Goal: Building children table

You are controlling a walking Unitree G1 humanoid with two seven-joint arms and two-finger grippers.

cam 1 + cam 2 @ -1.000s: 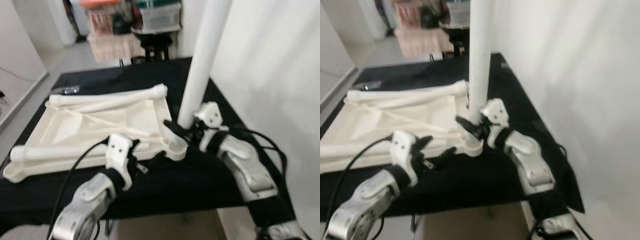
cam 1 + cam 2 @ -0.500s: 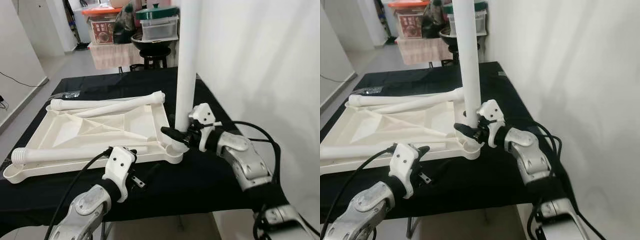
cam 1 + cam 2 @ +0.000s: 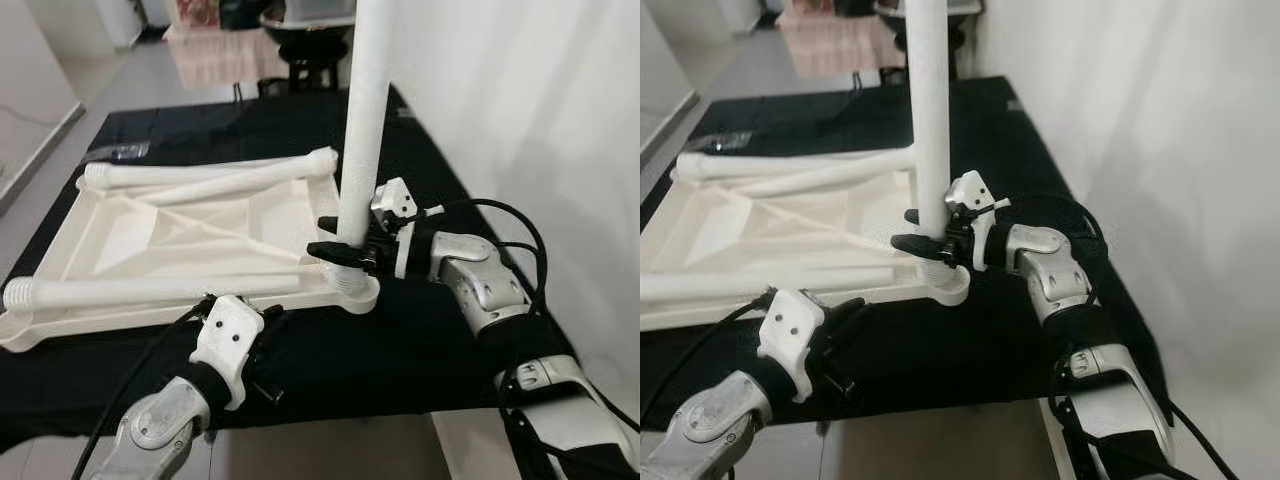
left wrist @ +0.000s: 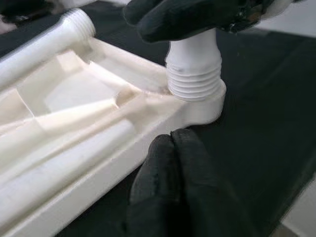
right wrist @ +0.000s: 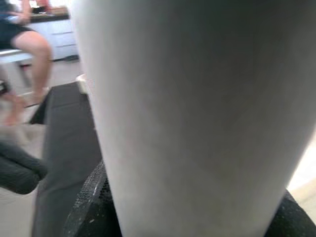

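Left pincer [image 3: 268, 322] retracted, leg [image 3: 362, 120] upright

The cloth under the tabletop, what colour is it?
Plain black cloth, clearest in the left eye view.

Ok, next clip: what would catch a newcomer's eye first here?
The tall white plastic table leg standing upright in the near right corner socket of the upturned cream plastic tabletop, with the right gripper clamped around it just above the exposed thread. The tabletop lies on a black cloth-covered table, with loose white legs resting across it, and the left gripper sits shut by the near edge.
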